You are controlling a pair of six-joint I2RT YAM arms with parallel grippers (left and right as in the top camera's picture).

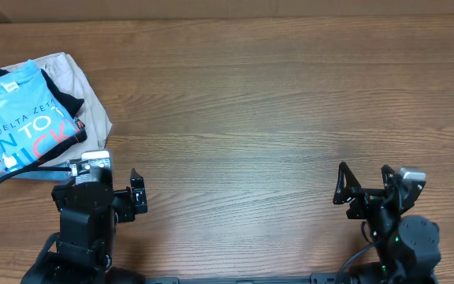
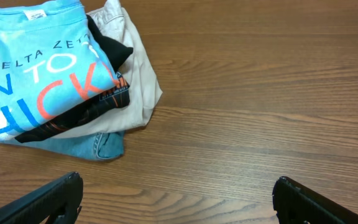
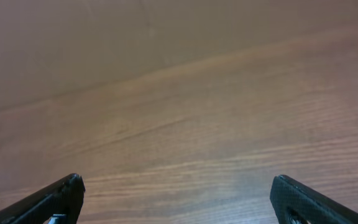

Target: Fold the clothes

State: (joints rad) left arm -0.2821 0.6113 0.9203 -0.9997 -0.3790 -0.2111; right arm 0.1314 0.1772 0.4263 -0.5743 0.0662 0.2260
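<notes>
- Overhead view: the T-shirt point(image 1: 18, 114) lies at the upper left of the frame, on top of a small stack on the bench point(image 1: 251, 95).
  - A black garment point(image 1: 63, 96) and a beige garment point(image 1: 85, 87) show at the right edge of the stack.
  - The left claw point(image 1: 99, 180) sits at the lower left, just below the stack. The shirt lies up and to the left of it.
  - The right claw point(image 1: 365, 185) sits at the lower right, well apart from the shirt, with bare bench between them.
  - Judgement: the left arm is the nearer one by a wide margin.
- Left wrist view: the T-shirt point(image 2: 39, 68) fills the upper left corner, with its lettering rising toward the right.
  - The shirt appears compactly folded. The black garment point(image 2: 107, 46) lies under it, and the beige garment point(image 2: 138, 74) extends to the right.
  - A pale denim-like layer point(image 2: 98, 144) shows at the bottom of the stack.
  - The left claw point(image 2: 178, 183) is spread wide and holds nothing. The stack lies ahead of it and off to the left, not between the fingers.
  - Judgement: any reach must shift left as well as forward.
- Right wrist view: the right claw point(image 3: 176, 183) is spread wide and empty over bare bench point(image 3: 197, 93).
  - The shirt is not identifiable in this view. A small blue speck at the left edge is too small to identify.
</notes>
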